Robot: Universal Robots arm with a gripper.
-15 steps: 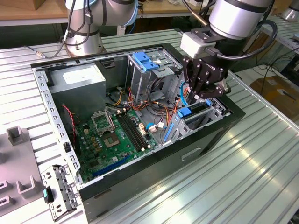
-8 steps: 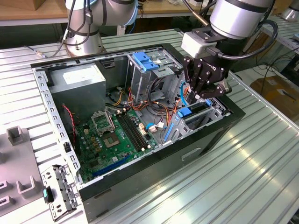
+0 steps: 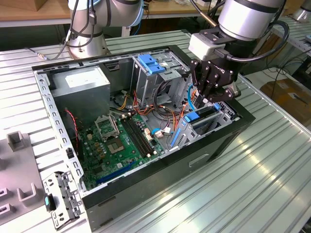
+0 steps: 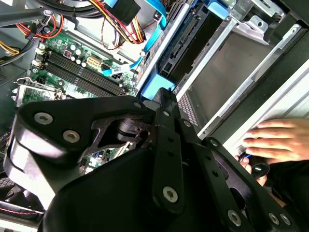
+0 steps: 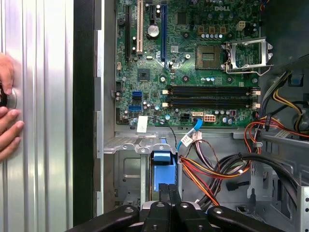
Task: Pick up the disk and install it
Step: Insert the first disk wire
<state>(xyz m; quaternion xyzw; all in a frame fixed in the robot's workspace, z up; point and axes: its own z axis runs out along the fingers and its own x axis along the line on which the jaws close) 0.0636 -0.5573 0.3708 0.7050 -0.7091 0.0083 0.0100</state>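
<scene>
Writing first: white lettering is printed along one edge of the green motherboard [image 5: 193, 63], but it's not being read out here. A small blank-looking white sticker [image 5: 142, 124] is stuck near the board's edge beside the drive cage. A white label can also be made out on top of the grey metal power supply box [image 3: 80, 82], tucked into the far corner of the open black computer case [image 3: 194, 160]. No text on it can be made out.

The disk [image 5: 161, 166] is seated on edge in the silver metal drive cage [image 5: 125, 179], at the case corner toward the exterior view's right. Mostly its bright blue plastic carrier rail is seen, plus a dark edge with a connector in the second wrist view [image 4: 186, 43]. Its label side is hidden.

The black gripper [image 5: 167, 186] is parked right on top of the disk. The fingers [image 5: 163, 193] are pressed together with barely a seam between them, and the tips meet the upper end of the blue rail [image 4: 157, 89]. Whether any plastic is nipped between them can't be told.

A bundle of orange, red and yellow wires [image 5: 212, 169] is draped just beside the cage. A flat blue plastic latch [image 3: 150, 63] sits on the taller cage near the case's far edge.

A person's hand [image 5: 7, 111] is laid on the ribbed aluminium table [image 3: 252, 184], just outside the case wall.
</scene>
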